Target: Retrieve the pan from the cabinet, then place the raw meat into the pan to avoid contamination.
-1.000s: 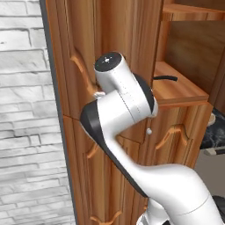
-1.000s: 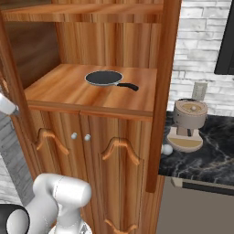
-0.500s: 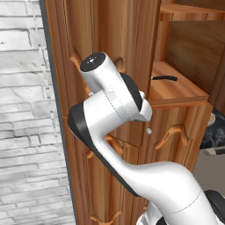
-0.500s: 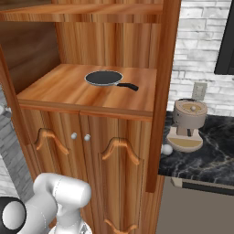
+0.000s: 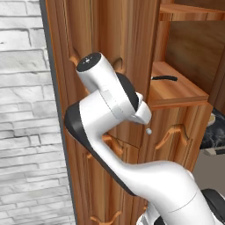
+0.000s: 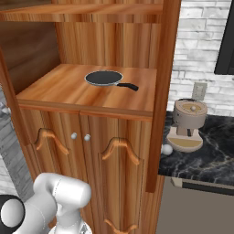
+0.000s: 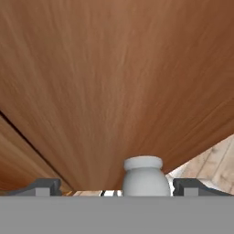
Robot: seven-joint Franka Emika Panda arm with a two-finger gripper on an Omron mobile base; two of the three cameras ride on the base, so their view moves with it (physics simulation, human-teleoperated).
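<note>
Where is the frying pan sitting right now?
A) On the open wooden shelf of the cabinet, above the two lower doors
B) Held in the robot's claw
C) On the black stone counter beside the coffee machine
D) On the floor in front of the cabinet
A: the pan lies flat on the open shelf of the cabinet, its handle pointing toward the coffee machine on the counter.

Left base view: behind arm's left, looks forward and down, close along the cabinet (image 5: pixel 110 39) side, open shelf at right edge. Right base view: from the right, faces cabinet front, shelf central. Both share shelf and pan (image 6: pixel 104 78). Hand view: pressed close to a wooden door panel, knob (image 7: pixel 144 176) at bottom.
</note>
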